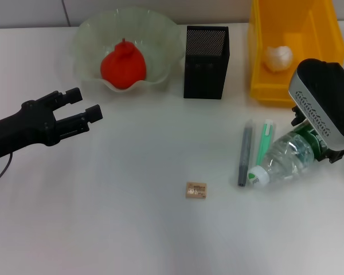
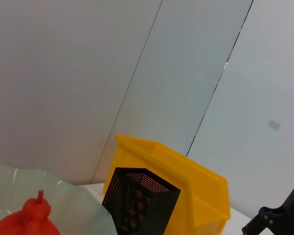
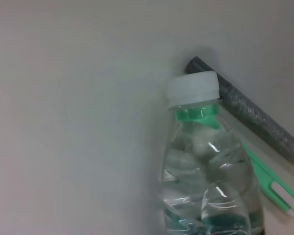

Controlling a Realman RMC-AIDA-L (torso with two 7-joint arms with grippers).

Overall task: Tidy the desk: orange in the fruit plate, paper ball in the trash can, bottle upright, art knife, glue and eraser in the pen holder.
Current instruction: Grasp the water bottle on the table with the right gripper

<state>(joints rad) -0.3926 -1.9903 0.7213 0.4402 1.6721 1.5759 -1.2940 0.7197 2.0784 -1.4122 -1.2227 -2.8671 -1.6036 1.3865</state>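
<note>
Bottle is lying on the white bench, base under the right tool, whose fingers cannot be told; grey glue stick touches alongside. Eraser sits apart on open surface. Left tool is held apart, empty, near the fruit plate.

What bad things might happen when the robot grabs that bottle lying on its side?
The bottle is round and lying down, so it may roll away from the right gripper. It touches the green knife and lies close to the grey glue stick, so lifting it could knock them aside. The eraser is tiny and flat, likely hard to pinch later.
</note>
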